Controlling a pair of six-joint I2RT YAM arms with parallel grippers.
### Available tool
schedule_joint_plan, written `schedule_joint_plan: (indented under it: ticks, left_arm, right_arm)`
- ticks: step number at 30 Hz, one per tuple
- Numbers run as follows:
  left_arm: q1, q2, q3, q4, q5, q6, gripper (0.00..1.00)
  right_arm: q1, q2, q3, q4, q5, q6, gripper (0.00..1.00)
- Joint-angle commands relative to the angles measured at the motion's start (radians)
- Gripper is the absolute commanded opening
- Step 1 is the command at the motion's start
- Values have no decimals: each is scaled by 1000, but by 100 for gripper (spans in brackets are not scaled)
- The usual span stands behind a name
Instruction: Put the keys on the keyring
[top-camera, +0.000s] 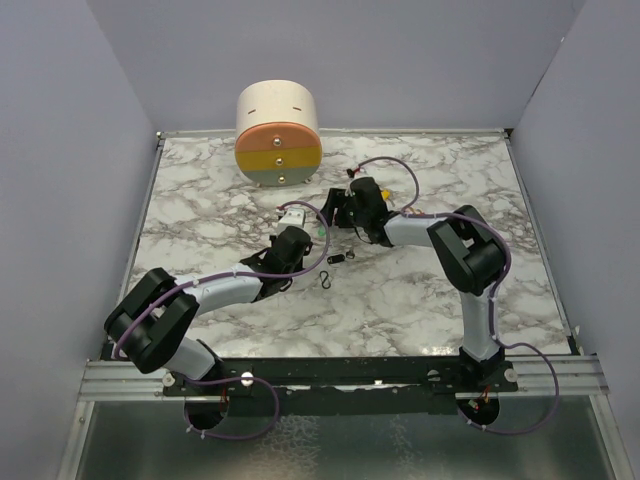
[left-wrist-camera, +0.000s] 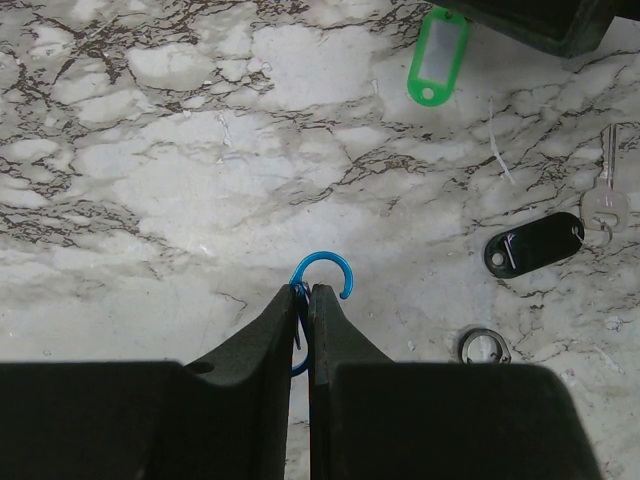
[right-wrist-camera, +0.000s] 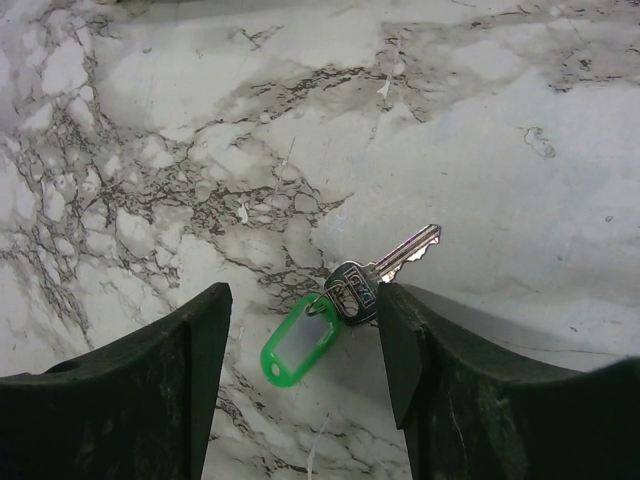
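We see the left claw (left-wrist-camera: 305, 291) clenched on a blue hook (left-wrist-camera: 322, 256), the right claw (right-wrist-camera: 302, 300) released, straddling the silver key (right-wrist-camera: 385, 265) joined to a green tag (right-wrist-camera: 293, 345).

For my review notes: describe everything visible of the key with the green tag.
The key is silver metal, lying flat on the marble table, blade pointing up-right in the right wrist view. A ring joins its head to a green plastic tag with a pale window. It sits between the fingers of the open right hand, close to one; contact unclear.
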Motion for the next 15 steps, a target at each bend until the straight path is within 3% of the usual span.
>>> schedule_joint_plan:
  ticks: [1,15]
  left_arm:
    - [8,-30,-14,15,14,8,0]
    - [13,-31,-16,15,17,6,0]
  right_arm:
    - [-7,51,27,-27,-26,-4,61]
    - [-7,119,115,-29,-60,-45,61]
